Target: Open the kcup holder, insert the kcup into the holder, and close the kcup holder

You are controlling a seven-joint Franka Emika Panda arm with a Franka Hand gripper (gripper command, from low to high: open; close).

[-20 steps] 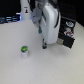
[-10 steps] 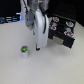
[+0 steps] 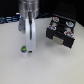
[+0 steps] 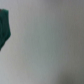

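The kcup (image 3: 23, 48), tiny with a green top, stands on the pale table (image 3: 47, 65) at the exterior view's left. My white gripper (image 3: 29, 50) reaches down right beside it, its fingertips at the cup's height on the side toward the exterior view's right. The blur hides whether the fingers are open or touching the cup. The kcup holder (image 3: 61, 34), a black box with pale slots, sits at the exterior view's right, well apart from the gripper. In the wrist view a blurred dark green shape (image 4: 4, 27) shows at the picture's edge over the pale table.
A dark background runs along the far edge of the table (image 3: 10, 20) in the exterior view. The pale tabletop spreads between the kcup and the holder and toward the near side.
The gripper has moved toward the exterior view's left and lower, from beside the holder down to the kcup. The kcup and the holder have stayed in place.
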